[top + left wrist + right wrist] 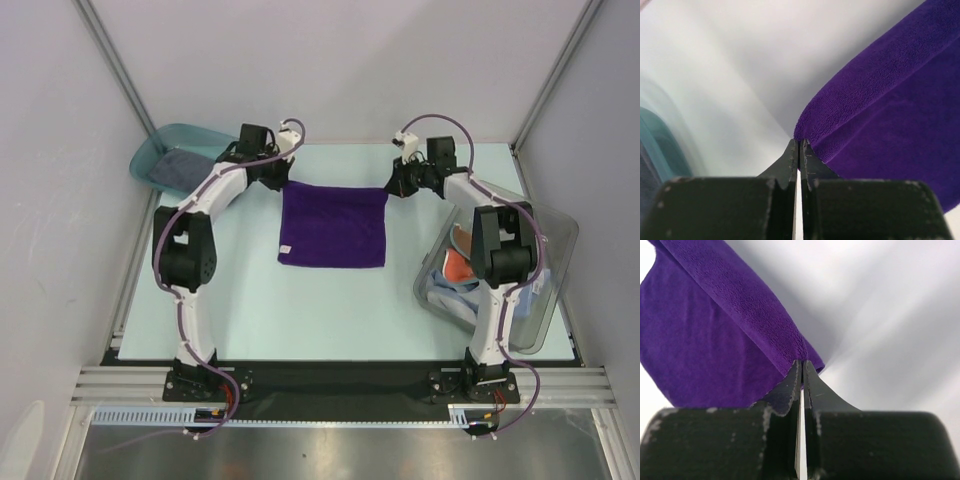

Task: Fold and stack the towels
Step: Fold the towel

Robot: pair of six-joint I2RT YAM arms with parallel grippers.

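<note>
Purple towel [333,225] lies spread at the middle of the table [330,310]. Your left gripper [799,150] is clenched on its far-left corner, and your right gripper [801,371] pinches its far-right corner just as tightly.

Overhead looks down from behind; wrist views close; all share towel [333,225].

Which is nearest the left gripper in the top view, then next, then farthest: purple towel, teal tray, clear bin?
1. purple towel, its corner in the left gripper.
2. teal tray, back left.
3. clear bin, right side.
</note>
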